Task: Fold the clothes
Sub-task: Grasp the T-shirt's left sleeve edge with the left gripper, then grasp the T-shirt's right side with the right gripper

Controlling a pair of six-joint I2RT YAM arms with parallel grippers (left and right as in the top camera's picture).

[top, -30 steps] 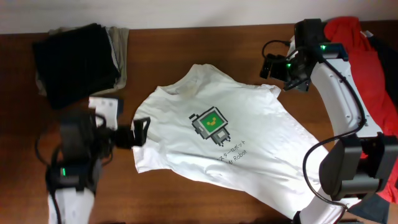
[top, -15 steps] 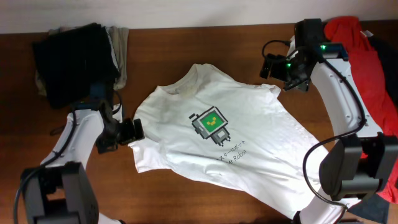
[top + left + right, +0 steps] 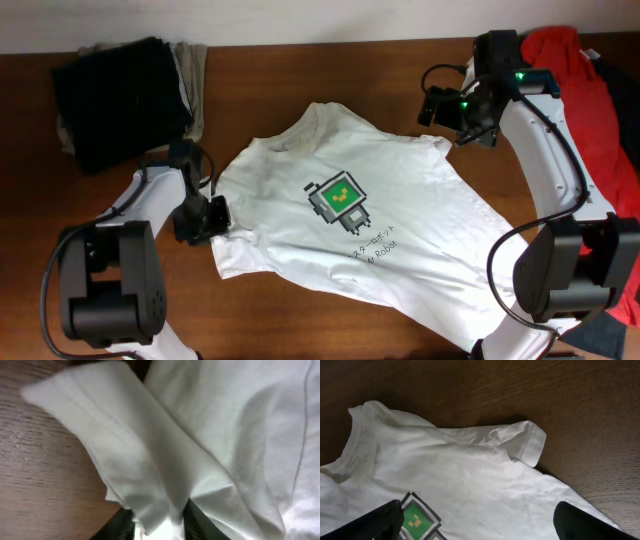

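- Step in hand: the shirt is being pulled straight, not folded yet. The thin white short-sleeved T-shirt (image 3: 350, 230), with a small green robot picture on its chest, lies spread out in the middle of the brown wooden table (image 3: 300, 70). Its neck is at the top and its hem is at the lower right.
- My left gripper (image 3: 205, 218) is at the sleeve on my left side (image 3: 100, 450). In the left wrist view the soft cloth sits bunched between my two dark fingers (image 3: 200, 525). The gap is narrow, so I think I have hold of it.
- My right gripper (image 3: 438, 106) hangs just by the other sleeve (image 3: 520, 442). Its fingers are far apart and hold nothing.
- Next, I think the right one must go down and pinch its sleeve. Then both sides can be lifted and laid over the middle.
- The cloth is thin and floppy, with little crinkles and a stitched edge on each sleeve. It may sag or slip, so a slow, low pull seems best.
- The table is dark, smooth wood with fine lines.
- A folded black cloth pile (image 3: 120, 100) at the top left and a red cloth heap (image 3: 590, 90) at the right lie apart from the shirt.
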